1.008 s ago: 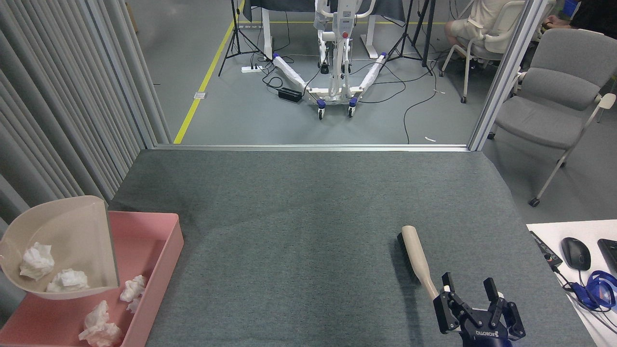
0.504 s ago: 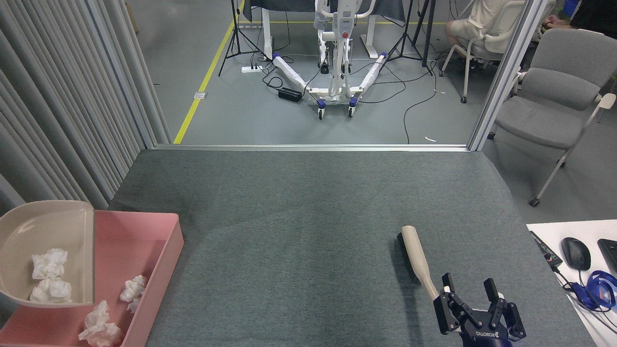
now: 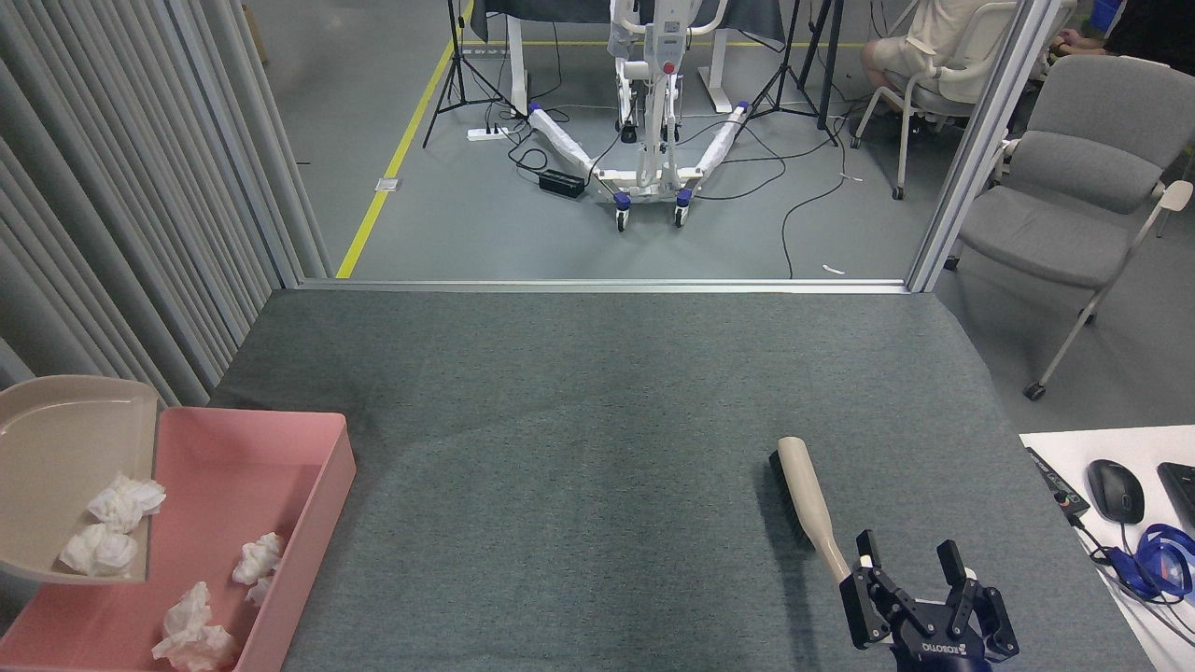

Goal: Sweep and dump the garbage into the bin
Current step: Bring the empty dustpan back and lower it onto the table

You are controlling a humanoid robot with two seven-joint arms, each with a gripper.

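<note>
One claw [image 3: 913,569] is all you can see here, the right one, bottom right of the head view. It's spread open and holding nothing. The end of the brush [image 3: 805,504] handle sits right beside its left finger, maybe touching, hard to say. The brush lies flat on the grey bench [image 3: 597,420], bristles to one side, which looks to me like it's been parked because the sweeping part is done.

Moving way across to the left edge: the beige dustpan [image 3: 56,448] hangs over the left end of the pink bin [image 3: 317,476], tipped so its open lip points down into it. Two wads of garbage [image 3: 110,525] are sitting right at that lip, clearly not out yet. My guess is the tilt is there to slide them off. More wads [image 3: 213,602] already lie on the bin floor.

The left claw isn't in view, so no idea how it's gripping the pan. Bench itself looks free of tissue, so I'd say we're at the dump stage, nearly finished.
</note>
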